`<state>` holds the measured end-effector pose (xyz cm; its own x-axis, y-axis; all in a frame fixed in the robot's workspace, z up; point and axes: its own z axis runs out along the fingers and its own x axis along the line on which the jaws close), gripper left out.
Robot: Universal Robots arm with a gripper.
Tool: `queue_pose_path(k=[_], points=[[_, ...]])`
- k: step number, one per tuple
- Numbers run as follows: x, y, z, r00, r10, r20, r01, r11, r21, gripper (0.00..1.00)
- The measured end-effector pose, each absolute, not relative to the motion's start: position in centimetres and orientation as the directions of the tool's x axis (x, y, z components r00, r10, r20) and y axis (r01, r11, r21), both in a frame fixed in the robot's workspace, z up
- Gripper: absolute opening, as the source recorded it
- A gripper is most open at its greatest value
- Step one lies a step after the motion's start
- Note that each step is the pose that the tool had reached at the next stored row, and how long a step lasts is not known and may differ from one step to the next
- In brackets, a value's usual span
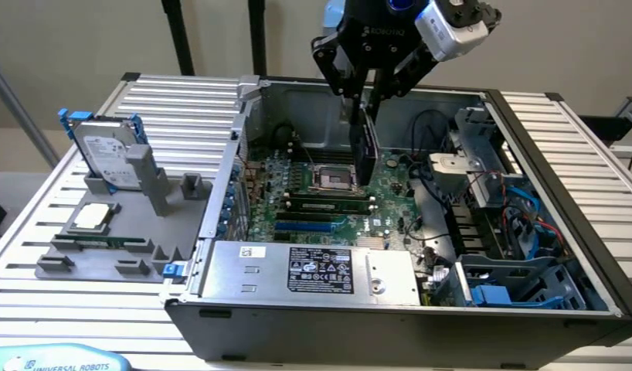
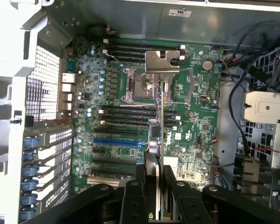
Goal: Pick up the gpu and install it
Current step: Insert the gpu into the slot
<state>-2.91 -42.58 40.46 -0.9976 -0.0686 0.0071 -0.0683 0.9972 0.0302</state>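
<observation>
**Desk:** What has the pincer got?

**Operator:** I see the pincer (image 1: pixel 359 114) (image 2: pixel 155 173) closed partway, with a finger pressed against each flat face of the gpu (image 1: pixel 364 154) (image 2: pixel 155 135). The card is clamped between them. It's a firm hold from what I can see on the wrist view.

**Desk:** And where is the card?

**Operator:** It hangs on end inside the open case (image 1: pixel 295 313), over the motherboard (image 1: pixel 295 209) (image 2: pixel 196 126). The silver bracket is at the end farthest from the pincer. In the exterior view its lower end sits in front of the processor socket (image 1: pixel 331 179) (image 2: pixel 140 88). I can't tell whether that end touches the board or hangs clear of it.

**Desk:** Is it in a slot?

**Operator:** No, it's not seated. The blue slot (image 1: pixel 310 226) (image 2: pixel 114 140) lies flat on the board to one side of the card, between the socket and the power supply (image 1: pixel 306 270), and nothing is in it.

**Desk:** What's outside the case?

**Operator:** On the worktop (image 1: pixel 48 297), to the exterior view's left, I have a grey holder (image 1: pixel 141 255). A hard drive (image 1: pixel 105 154) with blue rails stands upright at its back. A small square CPU chip (image 1: pixel 94 218) lies flat in front of the drive. Both are well apart from the pincer.
</observation>
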Motion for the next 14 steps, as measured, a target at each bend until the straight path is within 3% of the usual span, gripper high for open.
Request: queue_pose_path(k=[14], points=[[-2.91, -42.58, 39.91, -0.948, -0.319, 0.007, -0.318, 0.948, 0.03, 0.26]])
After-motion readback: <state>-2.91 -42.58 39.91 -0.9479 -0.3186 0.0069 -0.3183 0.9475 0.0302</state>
